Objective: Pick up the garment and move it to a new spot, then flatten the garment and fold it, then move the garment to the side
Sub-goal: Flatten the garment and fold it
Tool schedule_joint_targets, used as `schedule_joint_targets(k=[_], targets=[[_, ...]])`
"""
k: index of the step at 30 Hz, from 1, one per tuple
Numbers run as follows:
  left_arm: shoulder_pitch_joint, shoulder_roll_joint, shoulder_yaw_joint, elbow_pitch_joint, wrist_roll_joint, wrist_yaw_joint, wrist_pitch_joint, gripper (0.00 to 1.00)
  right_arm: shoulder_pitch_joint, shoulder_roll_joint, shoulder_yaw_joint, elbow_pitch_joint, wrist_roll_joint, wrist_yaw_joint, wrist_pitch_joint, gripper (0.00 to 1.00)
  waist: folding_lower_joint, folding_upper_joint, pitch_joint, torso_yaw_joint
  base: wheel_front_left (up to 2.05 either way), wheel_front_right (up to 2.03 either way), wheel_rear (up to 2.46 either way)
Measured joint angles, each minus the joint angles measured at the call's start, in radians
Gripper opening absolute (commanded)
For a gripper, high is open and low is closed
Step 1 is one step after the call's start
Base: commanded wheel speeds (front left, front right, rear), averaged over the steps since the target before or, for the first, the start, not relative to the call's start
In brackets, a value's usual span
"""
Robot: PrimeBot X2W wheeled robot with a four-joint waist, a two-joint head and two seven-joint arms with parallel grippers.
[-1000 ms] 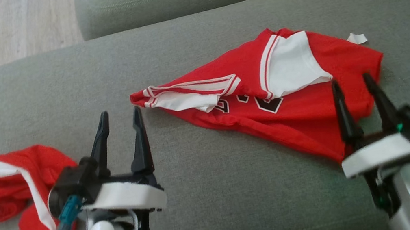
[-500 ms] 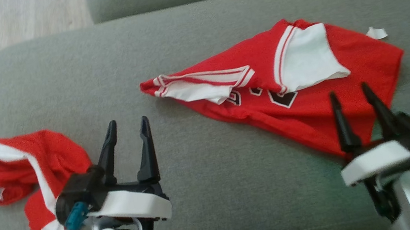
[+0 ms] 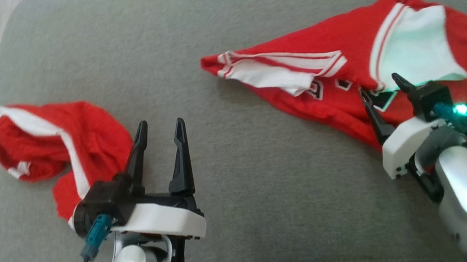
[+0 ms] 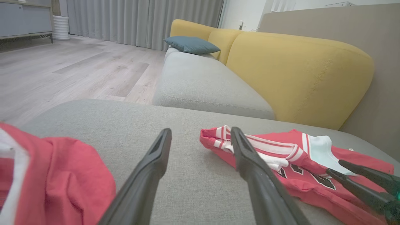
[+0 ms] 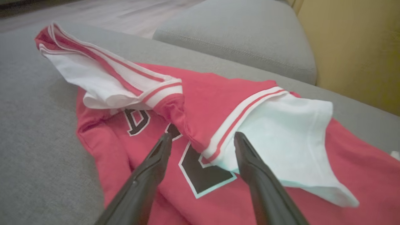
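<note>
While both arms reach forward over the grey seat cushion (image 3: 243, 195), the count is: two red-and-white garments, two grippers, neither gripping anything

Garment 1: jersey (image 3: 340, 36), spread fairly flat, black lettering showing, one white-lined flap turned over on top, striped hem bunched at one end

Garment 2: crumpled red garment (image 3: 89, 135), white stripe, heaped

Left gripper (image 3: 160, 123): jaws moderately wide, nothing between them. Fingers point away from the robot, low and close to level over bare cushion in the left wrist view. The crumpled garment sits just outboard of the left finger, alongside the gripper body. The jersey's striped end lies ahead of and to the right of the right finger, apart from it

Right gripper (image 3: 379, 84): jaws spread about the same, pitched down over the jersey. In the right wrist view the flap's striped edge and the black lettering sit between and just past the fingertips. Cannot tell whether the tips touch the cloth

Far ahead of the left jaws: one yellow backrest (image 4: 300, 72), one blue-grey pillow (image 4: 191, 45)
</note>
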State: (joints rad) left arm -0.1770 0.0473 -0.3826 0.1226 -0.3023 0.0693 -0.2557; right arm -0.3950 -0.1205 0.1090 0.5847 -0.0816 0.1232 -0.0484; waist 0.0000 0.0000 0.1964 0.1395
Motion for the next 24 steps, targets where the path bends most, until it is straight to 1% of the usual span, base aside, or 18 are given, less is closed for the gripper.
schedule_joint_targets(k=[6,7,8,12,14,16,18,20,24], targets=[[-0.025,0.0,-0.003,0.0,-0.001,0.001,0.0,1.0,-0.079,-0.019,-0.031,0.086,-0.035,0.0,0.005,1.0,0.0,0.0,0.043,0.042,0.0,0.0,0.0],[-0.029,0.0,-0.004,0.001,-0.001,0.001,0.0,1.0,-0.09,-0.02,-0.039,0.099,-0.041,0.0,0.005,0.43,0.0,0.0,0.048,0.047,0.0,0.0,0.0],[-0.033,0.0,-0.005,0.001,-0.001,0.001,0.0,1.0,-0.098,-0.021,-0.047,0.108,-0.046,0.0,0.004,0.0,0.0,0.0,0.053,0.052,0.0,0.0,0.0],[-0.037,0.0,-0.011,0.002,-0.001,0.001,0.0,1.0,-0.118,-0.02,-0.107,0.115,-0.068,0.0,-0.028,0.0,0.0001,0.0,0.061,0.061,0.0,0.0,0.0],[-0.038,0.0,-0.017,0.003,-0.002,0.001,0.0,1.0,-0.132,-0.02,-0.144,0.101,-0.088,0.0,-0.04,0.0,0.0,0.0,0.056,0.062,0.0,0.0,0.0],[-0.038,-0.001,-0.022,0.003,-0.002,0.002,0.0,1.0,-0.154,-0.021,-0.16,0.08,-0.107,0.0,-0.042,0.0,0.0,0.0,0.05,0.064,0.0,0.0,0.0],[-0.038,-0.001,-0.026,0.003,-0.011,0.002,0.0,1.0,-0.183,-0.026,-0.156,0.061,-0.127,0.0,-0.045,0.0,0.0,0.0,0.045,0.068,0.0,0.0,0.0],[-0.038,0.0,-0.032,0.003,-0.018,0.002,0.0,1.0,-0.222,-0.044,-0.141,0.047,-0.144,0.0,-0.034,0.0,0.0,0.0,0.044,0.077,0.0,0.0,0.0],[-0.046,-0.001,-0.059,0.0,-0.036,0.007,0.0,1.0,-0.33,-0.113,-0.072,0.05,-0.169,0.0,0.011,0.0,0.0,0.0,0.054,0.105,0.0,0.0,0.0]])
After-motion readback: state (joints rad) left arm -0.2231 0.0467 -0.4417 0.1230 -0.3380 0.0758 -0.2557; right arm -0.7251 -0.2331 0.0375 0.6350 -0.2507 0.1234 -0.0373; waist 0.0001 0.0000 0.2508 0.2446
